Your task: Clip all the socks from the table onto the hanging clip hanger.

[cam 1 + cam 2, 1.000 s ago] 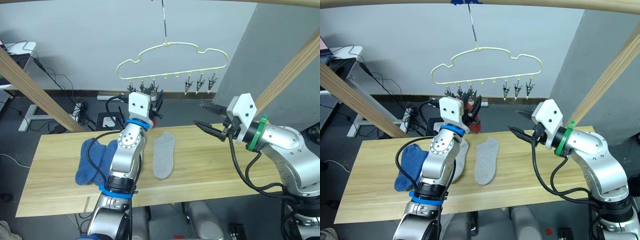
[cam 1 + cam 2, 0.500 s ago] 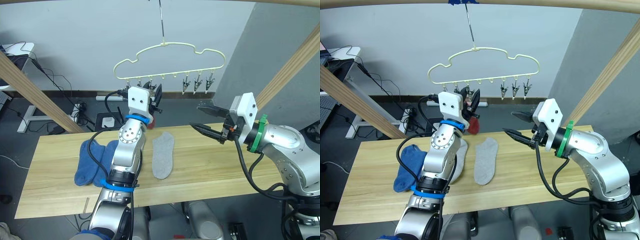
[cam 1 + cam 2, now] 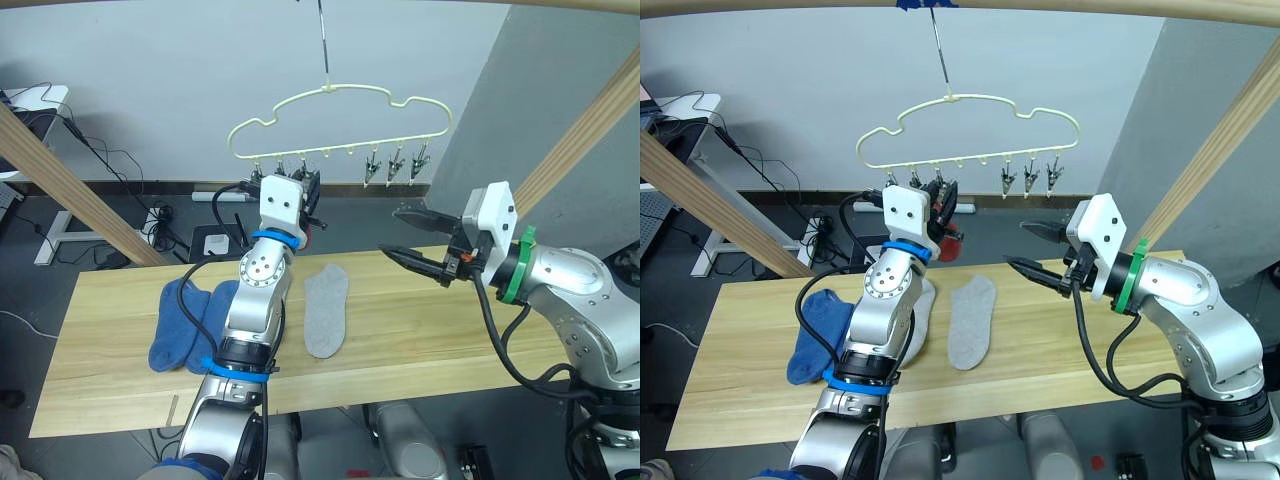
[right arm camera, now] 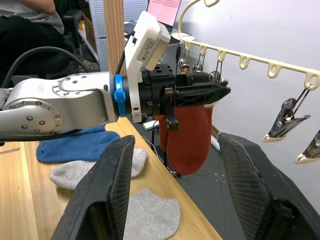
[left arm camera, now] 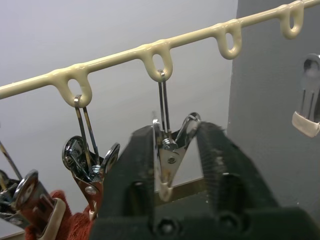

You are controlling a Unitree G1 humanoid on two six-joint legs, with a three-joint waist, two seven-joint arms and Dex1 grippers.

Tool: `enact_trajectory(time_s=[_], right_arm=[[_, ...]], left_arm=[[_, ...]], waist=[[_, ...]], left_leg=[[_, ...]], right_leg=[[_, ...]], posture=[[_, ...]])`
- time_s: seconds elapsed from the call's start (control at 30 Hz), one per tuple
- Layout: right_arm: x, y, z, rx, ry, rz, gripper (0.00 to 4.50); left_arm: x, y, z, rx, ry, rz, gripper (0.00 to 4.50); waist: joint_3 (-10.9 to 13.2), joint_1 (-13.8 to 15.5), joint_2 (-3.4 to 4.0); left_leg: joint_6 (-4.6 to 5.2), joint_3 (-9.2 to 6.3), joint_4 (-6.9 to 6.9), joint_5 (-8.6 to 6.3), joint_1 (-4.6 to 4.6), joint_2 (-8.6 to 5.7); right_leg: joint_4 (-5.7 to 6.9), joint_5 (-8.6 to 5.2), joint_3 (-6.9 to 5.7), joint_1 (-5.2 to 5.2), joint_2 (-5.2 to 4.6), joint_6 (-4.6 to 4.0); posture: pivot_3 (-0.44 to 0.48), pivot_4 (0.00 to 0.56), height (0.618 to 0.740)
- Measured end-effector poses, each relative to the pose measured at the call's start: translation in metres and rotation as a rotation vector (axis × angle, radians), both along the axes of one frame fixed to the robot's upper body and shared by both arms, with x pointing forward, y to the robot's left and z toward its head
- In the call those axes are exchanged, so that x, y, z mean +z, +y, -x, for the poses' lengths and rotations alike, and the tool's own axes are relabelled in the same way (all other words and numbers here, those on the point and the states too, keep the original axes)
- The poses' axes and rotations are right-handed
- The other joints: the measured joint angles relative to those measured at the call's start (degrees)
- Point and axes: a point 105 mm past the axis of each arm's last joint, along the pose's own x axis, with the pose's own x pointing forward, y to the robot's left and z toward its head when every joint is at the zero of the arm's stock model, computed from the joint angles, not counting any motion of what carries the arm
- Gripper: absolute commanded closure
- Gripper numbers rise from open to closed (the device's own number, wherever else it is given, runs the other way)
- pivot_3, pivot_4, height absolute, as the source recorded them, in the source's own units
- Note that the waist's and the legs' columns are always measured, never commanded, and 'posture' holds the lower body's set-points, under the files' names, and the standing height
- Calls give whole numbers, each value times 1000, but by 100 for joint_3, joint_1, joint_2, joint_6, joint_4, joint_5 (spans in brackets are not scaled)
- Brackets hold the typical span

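Hanger inspection: the clip hanger (image 3: 340,125) hangs by its long hook above the far edge of the counter (image 3: 420,340), with its metal clips strung along the lower wire.

Left tool (image 5: 172,170) is raised to the left group of clips. In the left wrist view its two black fingers (image 5: 132,175) sit either side of one metal clip (image 5: 167,150), pressing on its handles; the tool is clamped on that clip. A rust red sock (image 4: 187,137) hangs down just behind this tool, held at a neighbouring clip; whether the squeezed clip also bites the fabric cannot be told.

Right tool (image 3: 405,235) is held in the air to the right of the hanger, above the counter, pointing left. Its fingers are spread apart with nothing between them.

On the counter:
- One light grey sock (image 3: 326,310) lies flat near the middle, toe toward the near edge.
- A second grey sock (image 4: 75,172) lies to its left, partly hidden behind the left arm.
- Blue socks (image 3: 185,322) lie bunched together further left, touching each other.

Three clips (image 3: 397,165) at the right end of the hanger hang empty.
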Motion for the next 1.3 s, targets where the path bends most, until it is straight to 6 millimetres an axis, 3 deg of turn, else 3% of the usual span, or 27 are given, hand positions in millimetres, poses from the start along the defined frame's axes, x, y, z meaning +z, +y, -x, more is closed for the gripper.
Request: enact_trajectory(time_s=[0.23,0.63,0.8,1.07,1.3], right_arm=[[-4,-1,1,2,15,8,1738],[-46,3,6,-19,70,114,1738],[-48,7,6,-22,59,108,1738],[-48,7,5,-24,54,106,1738],[-42,9,6,-3,49,85,1738]], left_arm=[[5,2,0,6,-28,-17,4202],[0,8,8,-27,-10,-38,4202],[-2,5,8,-53,4,-38,4202],[3,3,5,-30,-13,-17,1761],[-1,5,1,1,-1,-27,1761]], waist=[[0,1,0],[-1,10,-1],[-1,16,-1],[-1,18,-1],[-1,19,-1]], left_leg=[[0,0,-1,0,0,0],[-1,0,2,1,0,1],[-1,-1,2,1,0,1],[0,0,2,1,0,0],[0,-1,3,1,0,0]], right_leg=[[0,0,0,0,0,0],[1,0,0,0,0,2],[1,1,0,0,0,3],[1,2,0,0,0,2],[2,2,0,1,0,3]], posture=[[-261,248,740],[-239,247,740],[-239,248,740],[-247,251,740],[-247,251,740]])
